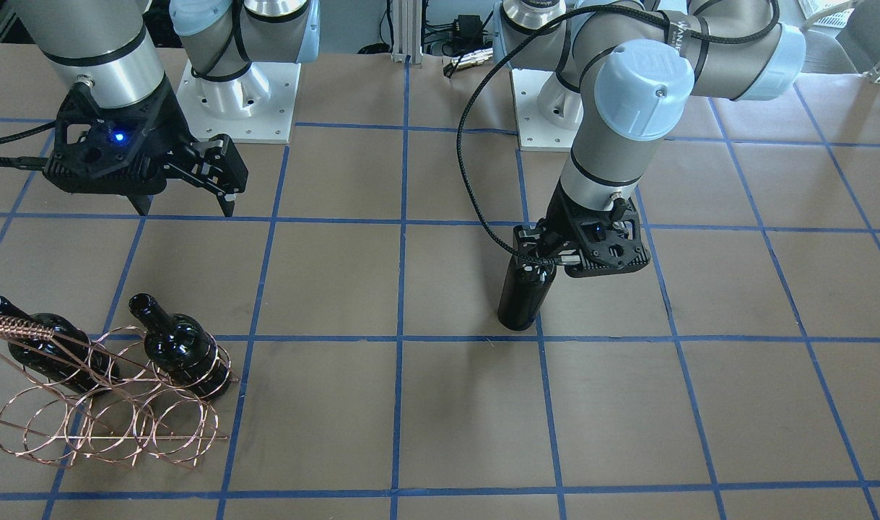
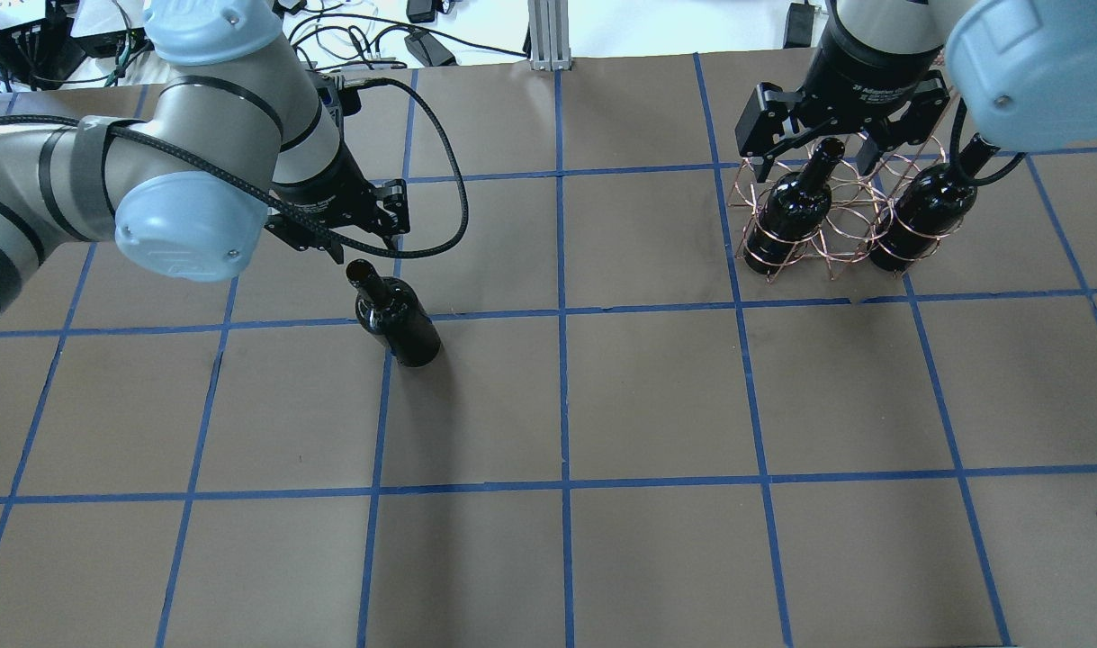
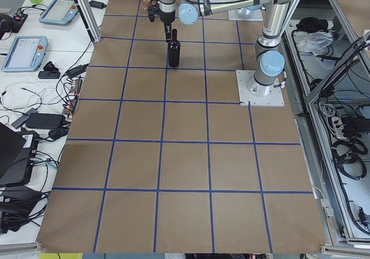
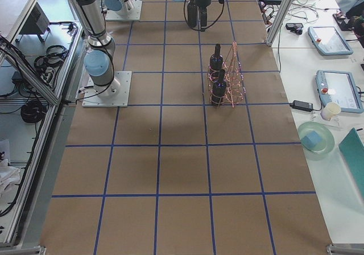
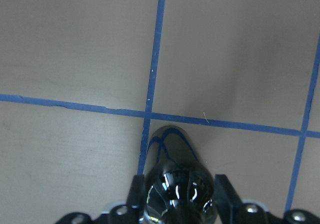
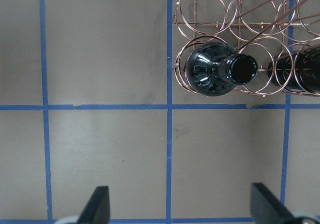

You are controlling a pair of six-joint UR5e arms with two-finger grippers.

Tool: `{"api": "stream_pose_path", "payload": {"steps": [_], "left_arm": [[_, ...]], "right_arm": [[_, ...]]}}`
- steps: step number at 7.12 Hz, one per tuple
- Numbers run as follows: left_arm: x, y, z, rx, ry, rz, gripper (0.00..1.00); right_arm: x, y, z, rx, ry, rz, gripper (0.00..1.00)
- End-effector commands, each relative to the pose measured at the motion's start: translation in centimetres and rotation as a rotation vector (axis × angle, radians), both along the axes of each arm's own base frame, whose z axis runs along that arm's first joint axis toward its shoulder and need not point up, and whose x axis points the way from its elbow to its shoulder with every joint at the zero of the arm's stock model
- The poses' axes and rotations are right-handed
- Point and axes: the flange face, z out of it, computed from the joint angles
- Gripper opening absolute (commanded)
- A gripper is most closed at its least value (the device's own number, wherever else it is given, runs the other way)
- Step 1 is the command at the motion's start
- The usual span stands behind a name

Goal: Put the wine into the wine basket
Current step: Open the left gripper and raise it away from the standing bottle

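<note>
so the left gripper (image 1: 543, 245) looks half open around the neck of the glossy black glass wine bottle (image 1: 520, 300), upright on the brown table (image 1: 447, 433) well apart from the copper wire wine basket (image 1: 21, 330), probably to drop it in base-first, while the right gripper (image 1: 185, 206) hangs wide open.

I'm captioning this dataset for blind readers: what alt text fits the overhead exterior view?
The left gripper is by the neck of a glossy black glass wine bottle standing alone on the brown, blue-gridded table. Upper right, the open right gripper hangs above a copper wire wine basket holding two more black bottles.
</note>
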Motion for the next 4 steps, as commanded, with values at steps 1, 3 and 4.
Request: {"api": "stream_pose_path", "payload": {"steps": [1, 3, 4], "left_arm": [[-0.8, 0.3, 4.0, -0.034, 0.013, -0.015, 1.0], [0.6, -1.4, 11.8, -0.044, 0.004, 0.009, 1.0], [2.8, -2.3, 13.3, -0.066, -0.011, -0.028, 1.0]], "right_arm": [[0.0, 0.0, -0.1, 0.002, 0.0, 0.0, 1.0], [0.0, 0.0, 0.0, 0.0, 0.0, 0.0, 1.0], [0.0, 0.0, 0.1, -0.007, 0.0, 0.002, 1.0]]}}
